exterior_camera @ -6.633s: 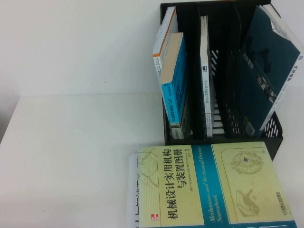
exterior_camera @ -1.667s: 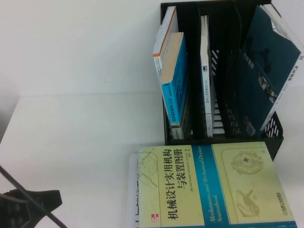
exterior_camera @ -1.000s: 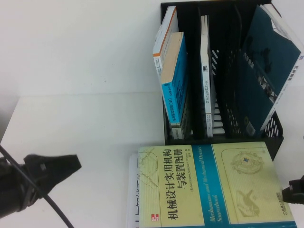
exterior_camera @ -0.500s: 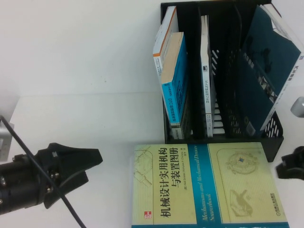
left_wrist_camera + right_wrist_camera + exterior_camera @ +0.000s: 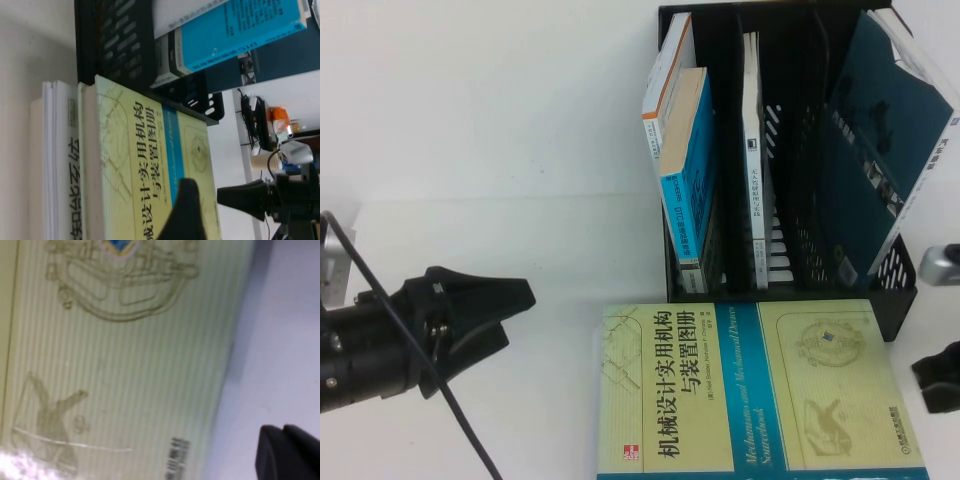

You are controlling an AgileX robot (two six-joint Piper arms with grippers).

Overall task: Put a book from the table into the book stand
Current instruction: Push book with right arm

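Observation:
The book, pale yellow-green with a teal band, lies flat on other books on the white table just in front of the black mesh book stand. It also shows in the left wrist view and the right wrist view. My left gripper is open and empty, off the book's left edge, pointing at it. One of its fingers shows in its wrist view. My right gripper is shut and empty, just off the book's right edge.
The stand holds a thick blue book and a thin white book. A dark teal book leans in its right slot. Other books lie under the yellow-green book. The right gripper also shows in the left wrist view.
My left gripper came in from the lower left toward the book. My right gripper appeared at the right edge. The book shifted slightly left, covering the white book beneath it.

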